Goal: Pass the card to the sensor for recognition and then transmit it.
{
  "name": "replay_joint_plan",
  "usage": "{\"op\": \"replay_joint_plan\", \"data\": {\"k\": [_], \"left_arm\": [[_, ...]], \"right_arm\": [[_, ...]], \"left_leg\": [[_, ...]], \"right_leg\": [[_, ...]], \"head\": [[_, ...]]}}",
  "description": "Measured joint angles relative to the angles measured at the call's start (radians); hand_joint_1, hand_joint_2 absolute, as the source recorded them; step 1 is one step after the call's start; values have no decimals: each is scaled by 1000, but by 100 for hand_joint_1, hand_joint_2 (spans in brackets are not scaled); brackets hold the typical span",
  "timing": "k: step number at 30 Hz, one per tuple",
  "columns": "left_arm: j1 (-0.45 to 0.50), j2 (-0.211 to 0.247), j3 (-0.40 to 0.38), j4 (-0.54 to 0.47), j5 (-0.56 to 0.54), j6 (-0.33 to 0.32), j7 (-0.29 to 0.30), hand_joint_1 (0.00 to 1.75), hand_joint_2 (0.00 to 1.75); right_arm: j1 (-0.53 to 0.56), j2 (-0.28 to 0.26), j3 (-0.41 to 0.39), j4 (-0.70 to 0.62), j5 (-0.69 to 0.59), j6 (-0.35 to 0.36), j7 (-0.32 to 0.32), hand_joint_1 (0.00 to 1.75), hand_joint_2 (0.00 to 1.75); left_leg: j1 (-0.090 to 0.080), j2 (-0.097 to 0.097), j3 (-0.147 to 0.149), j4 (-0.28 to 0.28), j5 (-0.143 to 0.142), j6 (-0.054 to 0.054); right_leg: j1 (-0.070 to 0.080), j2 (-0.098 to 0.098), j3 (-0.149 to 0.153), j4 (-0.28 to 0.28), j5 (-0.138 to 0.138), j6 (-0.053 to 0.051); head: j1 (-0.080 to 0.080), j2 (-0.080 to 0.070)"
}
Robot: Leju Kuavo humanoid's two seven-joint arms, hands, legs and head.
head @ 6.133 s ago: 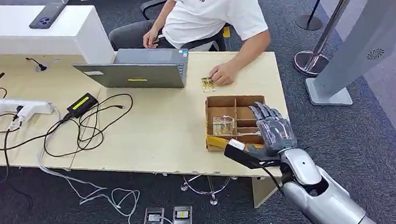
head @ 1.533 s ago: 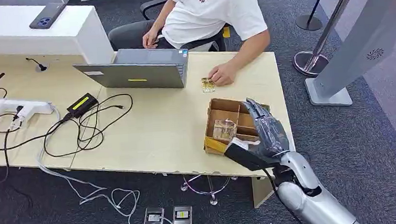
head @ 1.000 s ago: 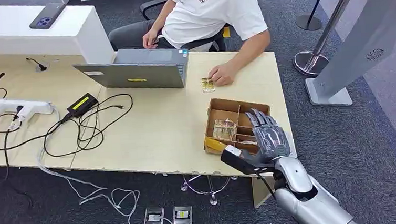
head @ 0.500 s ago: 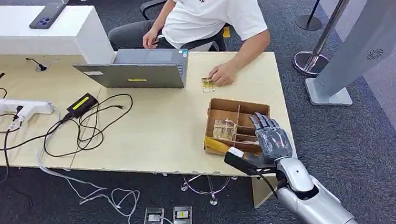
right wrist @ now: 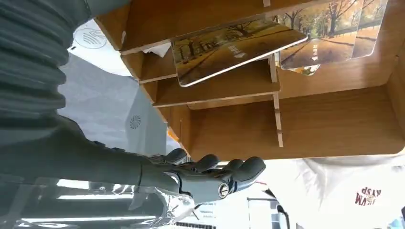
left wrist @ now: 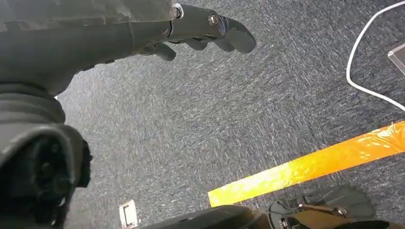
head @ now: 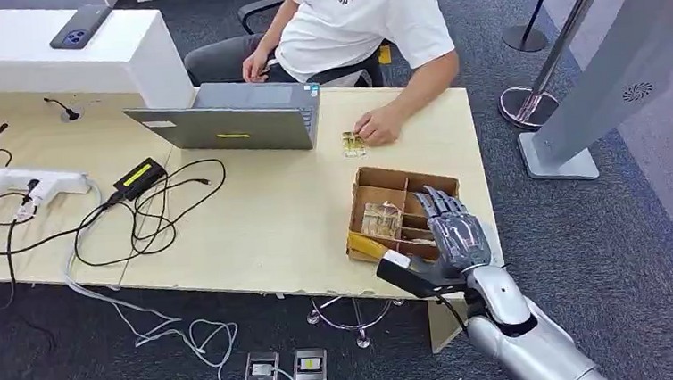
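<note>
Pale desk (head: 255, 222), w/ bare surface left of the box. Person in white shirt (head: 366, 18) sits at far side behind grey laptop (head: 238, 116). Divided cardboard box (head: 399, 211) sits at desk's near right corner, close to both edges. Right hand (head: 454, 235) hovers over box's right side, fingers spread, holding nothing. Cards (right wrist: 234, 45) w/ autumn-tree print lie in box compartments. Left hand (left wrist: 200, 28) hangs over carpet, fingers loosely curled, holding nothing.

Brown cardboard box (head: 401, 185), glossy printed cards (right wrist: 237, 46), matt pale wooden table (head: 264, 222).
</note>
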Motion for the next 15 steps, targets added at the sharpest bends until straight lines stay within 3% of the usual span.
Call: {"op": "replay_joint_plan", "data": {"k": [4, 5, 15], "left_arm": [[0, 0, 0, 0, -2, 0, 0, 0, 0], [0, 0, 0, 0, -2, 0, 0, 0, 0], [0, 0, 0, 0, 1, 0, 0, 0, 0]], "right_arm": [[0, 0, 0, 0, -1, 0, 3, 7, 175], [0, 0, 0, 1, -2, 0, 3, 175, 175], [-2, 3, 0, 12, -35, 36, 6, 175, 175]], "left_leg": [[0, 0, 0, 0, 0, 0], [0, 0, 0, 0, 0, 0], [0, 0, 0, 0, 0, 0]], "right_leg": [[0, 0, 0, 0, 0, 0], [0, 0, 0, 0, 0, 0], [0, 0, 0, 0, 0, 0]], "head": [[0, 0], [0, 0], [0, 0]]}}
